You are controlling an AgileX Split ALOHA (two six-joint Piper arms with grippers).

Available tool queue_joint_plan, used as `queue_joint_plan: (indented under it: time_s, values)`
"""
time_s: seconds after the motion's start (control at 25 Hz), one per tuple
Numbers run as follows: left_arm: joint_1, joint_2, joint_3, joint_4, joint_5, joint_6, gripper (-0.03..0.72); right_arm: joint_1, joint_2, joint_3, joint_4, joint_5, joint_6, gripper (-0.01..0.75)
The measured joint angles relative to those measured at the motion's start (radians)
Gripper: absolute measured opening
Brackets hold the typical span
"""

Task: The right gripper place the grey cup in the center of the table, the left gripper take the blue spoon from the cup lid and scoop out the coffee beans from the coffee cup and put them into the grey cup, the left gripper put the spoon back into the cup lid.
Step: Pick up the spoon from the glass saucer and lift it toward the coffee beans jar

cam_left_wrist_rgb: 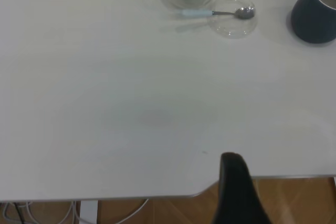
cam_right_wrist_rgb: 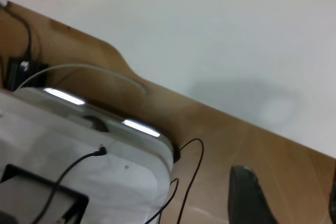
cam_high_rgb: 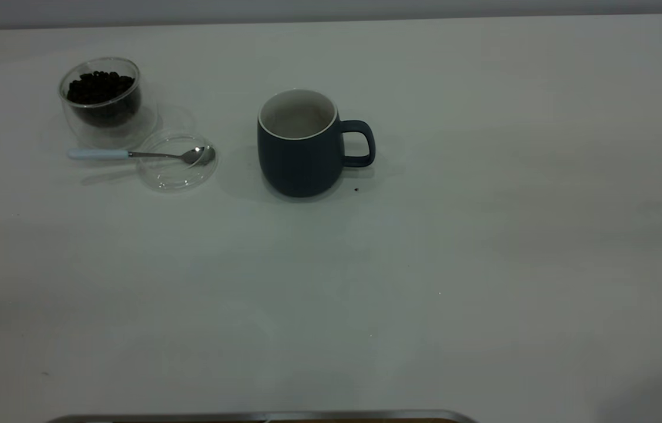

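The grey cup (cam_high_rgb: 301, 147) stands upright near the middle of the table (cam_high_rgb: 424, 264), handle pointing right; it also shows in the left wrist view (cam_left_wrist_rgb: 314, 11). Left of it lies the clear cup lid (cam_high_rgb: 177, 164), with the blue spoon (cam_high_rgb: 131, 154) resting bowl-in-lid and its handle sticking out left. Behind them stands the coffee cup (cam_high_rgb: 104, 100), filled with coffee beans (cam_high_rgb: 98, 87). Neither arm appears in the exterior view. My left gripper (cam_left_wrist_rgb: 286, 167) hovers open at the near table edge, far from the spoon (cam_left_wrist_rgb: 215, 12). My right gripper (cam_right_wrist_rgb: 287, 182) is open beyond the table edge, above the floor.
A tiny dark speck (cam_high_rgb: 356, 189) lies on the table just right of the grey cup's base. A white box (cam_right_wrist_rgb: 79, 145) with black cables sits on the wooden floor below the table edge. A metal edge (cam_high_rgb: 260, 417) runs along the near side.
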Motion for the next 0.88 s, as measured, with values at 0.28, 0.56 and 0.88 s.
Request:
queue_joint_plan:
  time_s: [0.28, 0.56, 0.88]
  values:
    - [0.0, 0.0, 0.0, 0.0, 0.0, 0.0, 0.514, -0.034, -0.291, 0.098, -0.058, 0.001, 0.016, 0.414]
    - [0.0, 0.0, 0.0, 0.0, 0.0, 0.0, 0.514, -0.241, -0.582, 0.098, -0.06, 0.015, 0.017, 0.414]
    - [0.0, 0.0, 0.0, 0.0, 0.0, 0.0, 0.514, -0.316, -0.755, 0.098, -0.06, 0.029, 0.017, 0.407]
